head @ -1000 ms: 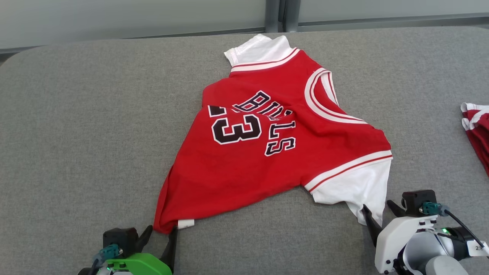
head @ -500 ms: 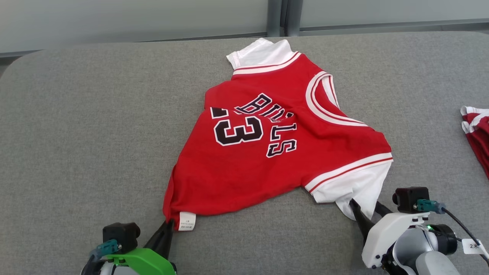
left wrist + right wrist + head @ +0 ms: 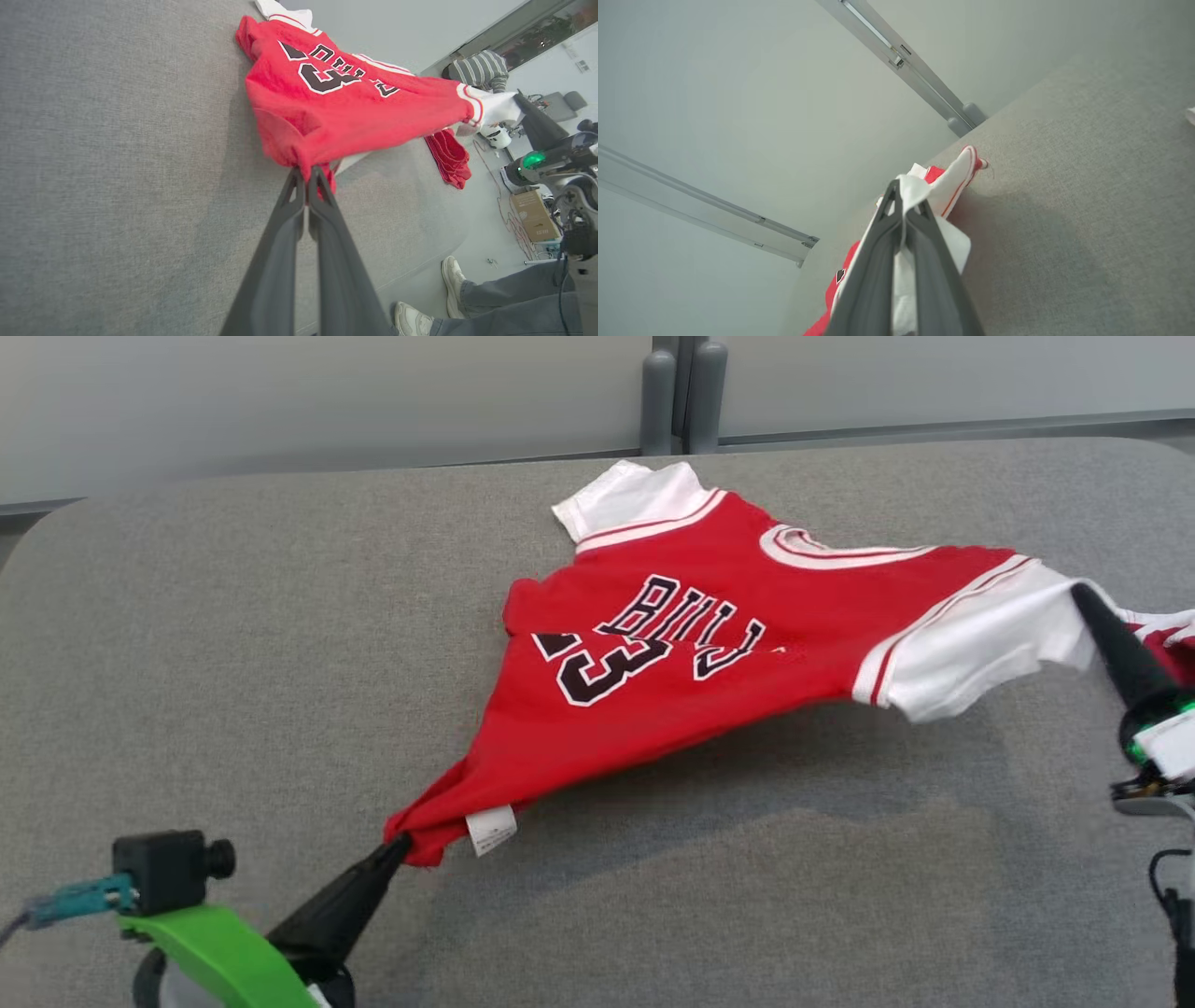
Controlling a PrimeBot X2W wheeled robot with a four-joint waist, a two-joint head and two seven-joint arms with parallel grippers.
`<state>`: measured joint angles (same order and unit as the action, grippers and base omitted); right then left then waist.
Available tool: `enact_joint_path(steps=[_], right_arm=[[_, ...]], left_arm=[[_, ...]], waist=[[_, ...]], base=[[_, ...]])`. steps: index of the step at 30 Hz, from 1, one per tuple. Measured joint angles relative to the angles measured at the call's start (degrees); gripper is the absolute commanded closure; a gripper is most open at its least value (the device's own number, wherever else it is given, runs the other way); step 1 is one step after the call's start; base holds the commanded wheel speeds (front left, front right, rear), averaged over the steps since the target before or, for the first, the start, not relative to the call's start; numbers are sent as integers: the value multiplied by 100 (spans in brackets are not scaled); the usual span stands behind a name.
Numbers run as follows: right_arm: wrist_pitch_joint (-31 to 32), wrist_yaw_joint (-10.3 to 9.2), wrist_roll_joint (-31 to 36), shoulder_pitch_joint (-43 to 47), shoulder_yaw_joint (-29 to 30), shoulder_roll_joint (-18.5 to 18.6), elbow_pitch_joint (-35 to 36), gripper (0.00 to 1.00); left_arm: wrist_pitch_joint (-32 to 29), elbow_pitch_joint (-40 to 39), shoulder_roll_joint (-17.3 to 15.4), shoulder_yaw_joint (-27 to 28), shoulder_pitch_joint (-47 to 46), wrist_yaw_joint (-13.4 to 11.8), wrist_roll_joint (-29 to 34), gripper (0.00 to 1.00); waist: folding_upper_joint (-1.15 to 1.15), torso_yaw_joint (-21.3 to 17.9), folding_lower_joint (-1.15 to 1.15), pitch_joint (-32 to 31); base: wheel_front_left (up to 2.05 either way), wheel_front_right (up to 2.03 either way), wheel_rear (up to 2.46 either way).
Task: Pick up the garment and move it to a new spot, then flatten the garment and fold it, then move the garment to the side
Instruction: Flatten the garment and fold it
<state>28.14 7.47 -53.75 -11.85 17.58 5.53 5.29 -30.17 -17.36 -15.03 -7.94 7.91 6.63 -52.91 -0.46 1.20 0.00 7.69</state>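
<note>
The jersey, red with white sleeves, black lettering and a number, is stretched over the table between the two grippers. One white sleeve lies on the table near its far edge, about midway along it. From there the cloth rises off the table toward both grippers, and a broad shadow falls on the table beneath the lifted part.

The left gripper is clenched on a red hem corner, low over the table's near left part. Its two fingers press together in the left wrist view, with bunched red cloth caught at the tips. A white label hangs from the hem just beside those tips.

The right gripper is clenched on the other white sleeve, above the table's right side and higher off it than the left gripper. In the right wrist view white cloth is pinched between the fingers and trails down between them.

A second red garment lies folded on the table at its right edge. Off the table on that side, a person's legs in grey trousers and pale shoes stand on the floor, near a cardboard box.
</note>
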Motion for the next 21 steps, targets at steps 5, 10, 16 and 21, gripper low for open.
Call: enact_joint_path(steps=[5,10,16,21], right_arm=[[984,0,-780,-727,969,-65,526,100],[1880,0,-1220,-1910,1889,-201,951,100],[2620,1,-370,-3501,2306,-265,751,100],[2870,2,733,-4999,2418,-285,58,100]], left_arm=[[-544,-988,-512,598,-5,2,-909,100],[-1107,-2120,-870,1120,-215,-264,-1928,100],[-1736,-2458,-1439,1669,-1252,-835,-2914,100],[-2094,-1781,-2023,1659,-2853,-1166,-3023,100]], waist=[[0,-22,0,-126],[0,-48,0,-203],[0,-68,0,26],[0,-62,0,434]], base=[[0,0,0],[0,0,0],[0,0,0],[0,0,0]])
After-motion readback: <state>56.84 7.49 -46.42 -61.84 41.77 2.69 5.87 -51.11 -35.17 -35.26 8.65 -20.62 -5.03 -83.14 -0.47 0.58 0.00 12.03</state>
